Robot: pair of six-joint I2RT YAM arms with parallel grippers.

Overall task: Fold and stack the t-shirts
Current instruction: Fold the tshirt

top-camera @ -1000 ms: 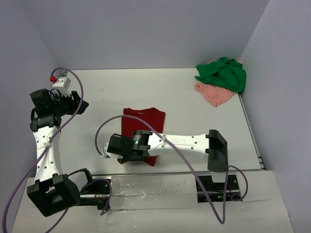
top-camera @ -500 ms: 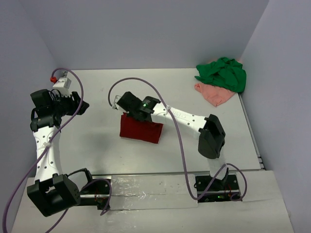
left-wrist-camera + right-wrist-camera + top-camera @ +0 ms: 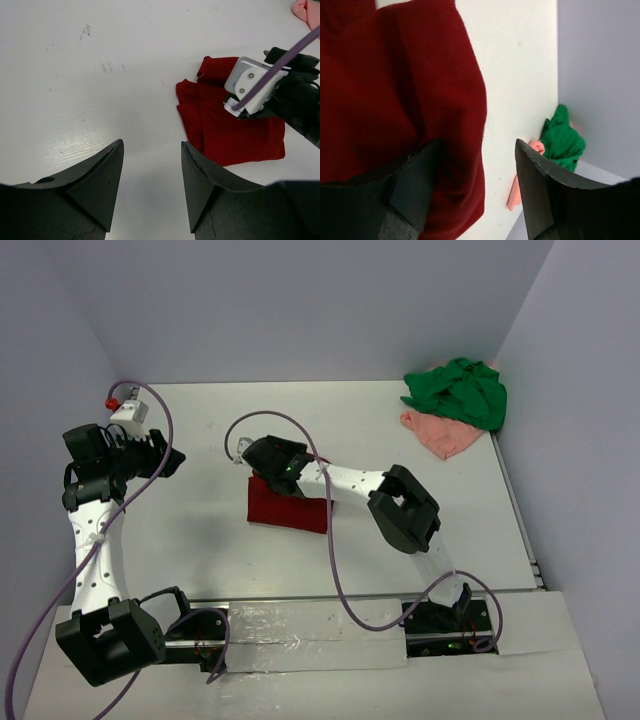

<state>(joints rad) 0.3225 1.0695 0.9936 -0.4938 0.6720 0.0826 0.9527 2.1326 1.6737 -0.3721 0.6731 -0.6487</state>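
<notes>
Top: red tee [image 3: 292, 508] folded, flat near table [image 3: 200, 530] centre. R gripper [image 3: 268, 468] at its 11 o'clock corner. L gripper [image 3: 165, 457] well apart, 9 o'clock side. Green tee [image 3: 460, 390] heaped on pink tee [image 3: 440, 437], 2 o'clock corner.
L wrist: L jaws open, nothing betw 2 fingers; red tee at 2 o'clock.
R wrist: R jaws apart, not clamping; red tee beneath, fills 10 o'clock; green + pink at 4 o'clock.

The left arm [image 3: 93, 545] and the right arm [image 3: 355, 480] have white links and thick black joints. A loose purple cable [image 3: 268, 415] follows each one. The left gripper [image 3: 151, 145] and the right gripper [image 3: 477, 142] have matte black, wedge-shaped fingers [image 3: 100, 185]. A white plate [image 3: 248, 84] on the right wrist carries two small screws
</notes>
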